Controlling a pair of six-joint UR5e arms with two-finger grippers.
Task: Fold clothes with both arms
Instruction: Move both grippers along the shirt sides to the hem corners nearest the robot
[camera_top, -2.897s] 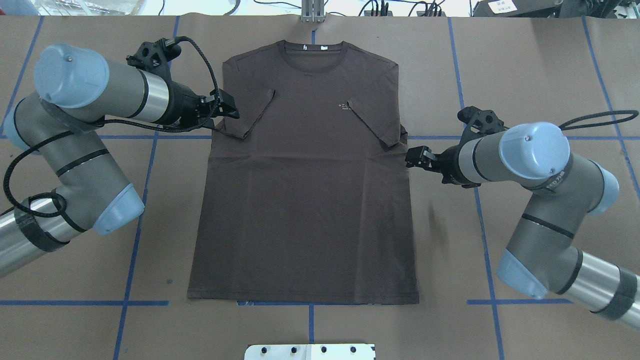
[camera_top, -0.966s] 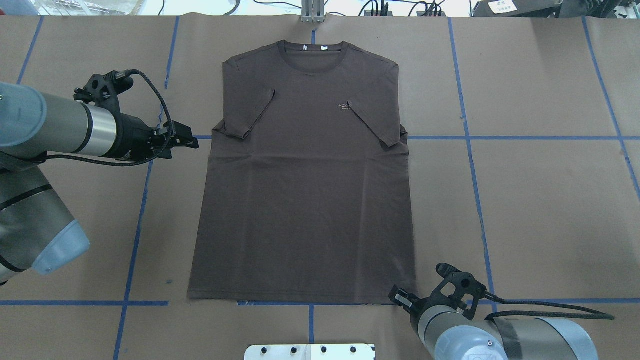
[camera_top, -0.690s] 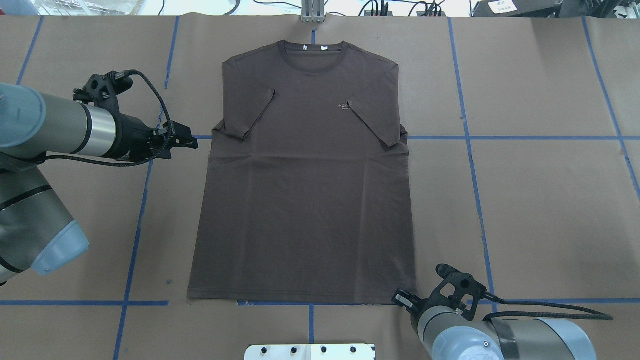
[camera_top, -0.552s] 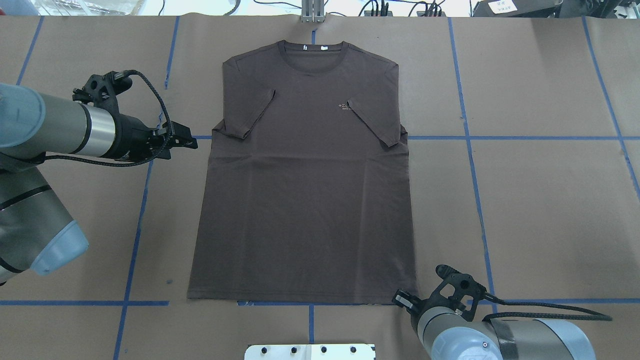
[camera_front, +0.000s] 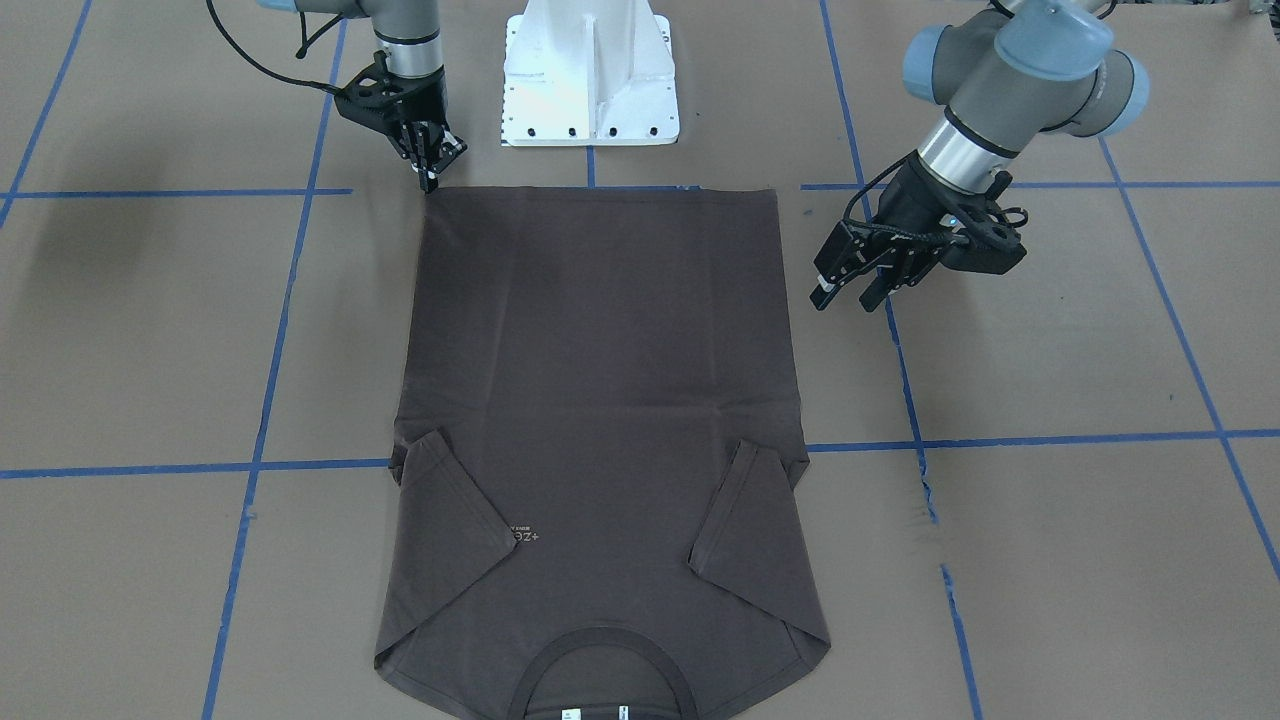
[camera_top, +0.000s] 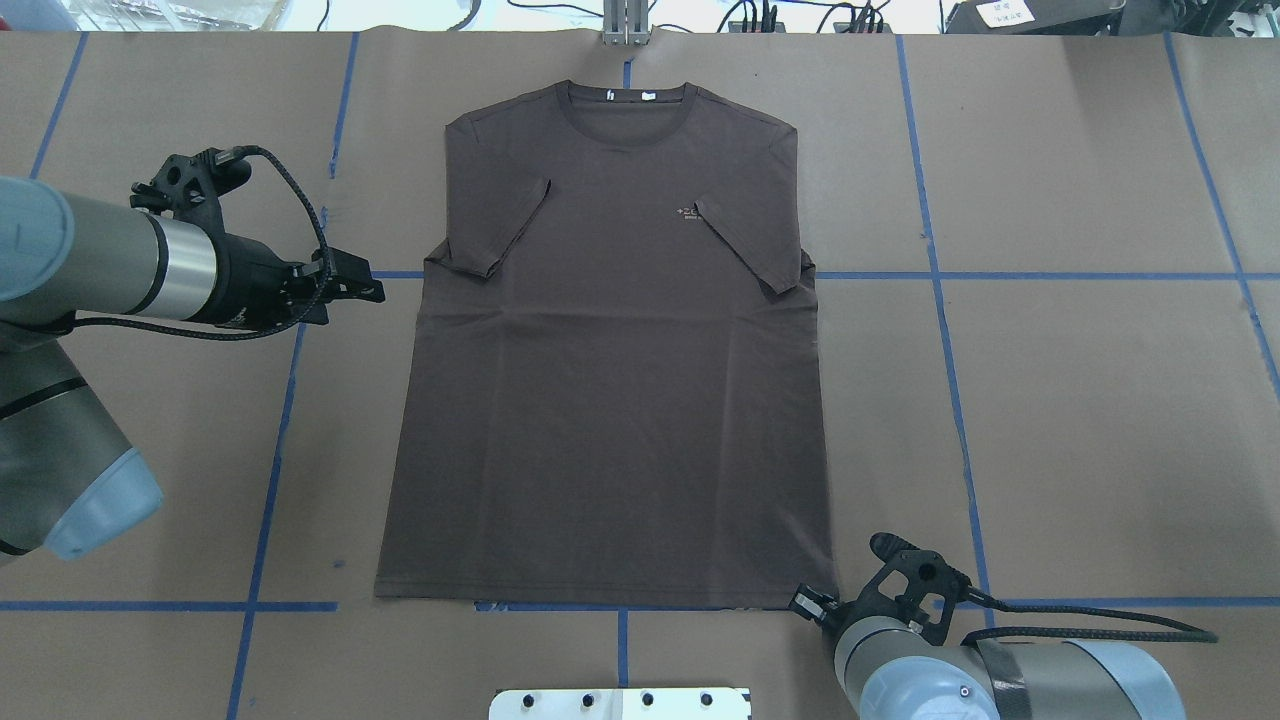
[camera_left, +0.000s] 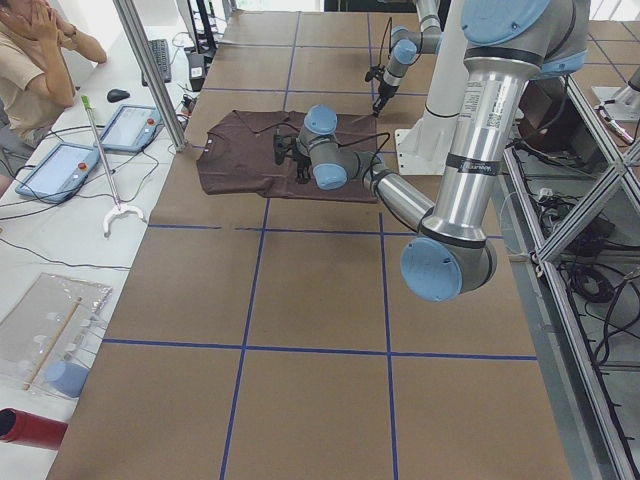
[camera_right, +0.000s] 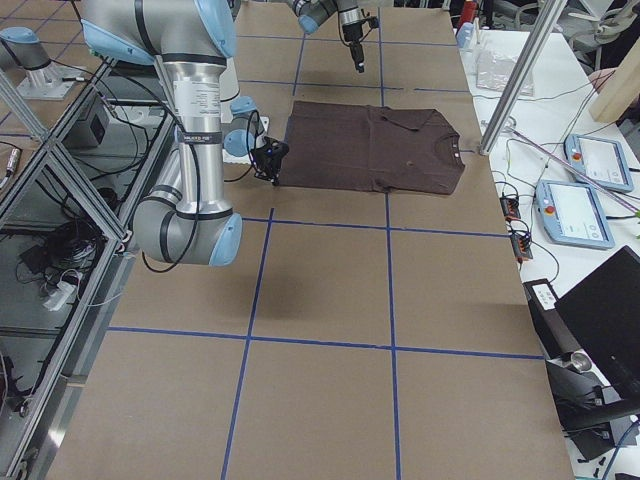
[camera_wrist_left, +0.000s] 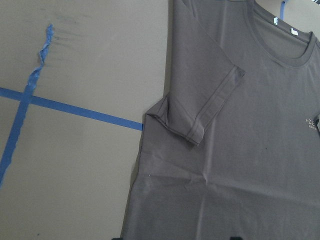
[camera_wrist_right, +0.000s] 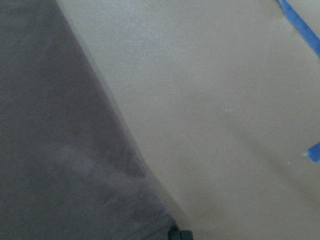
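Overhead exterior: seat right claw (camera_top: 805, 603), closure untellable, on hem corner of dark brown T-shirt (camera_top: 610, 400); bring spread left claw (camera_top: 372, 283) likewise.

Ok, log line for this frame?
T-shirt: flat, sleeves folded in | left gripper: open, apart from T-shirt | right gripper: at hem corner, grip unclear

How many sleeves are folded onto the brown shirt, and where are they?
2. Both lie folded in over the chest of the shirt: one sleeve on the robot's left side, the other sleeve on its right side, beside the small lettering. None looks hidden.
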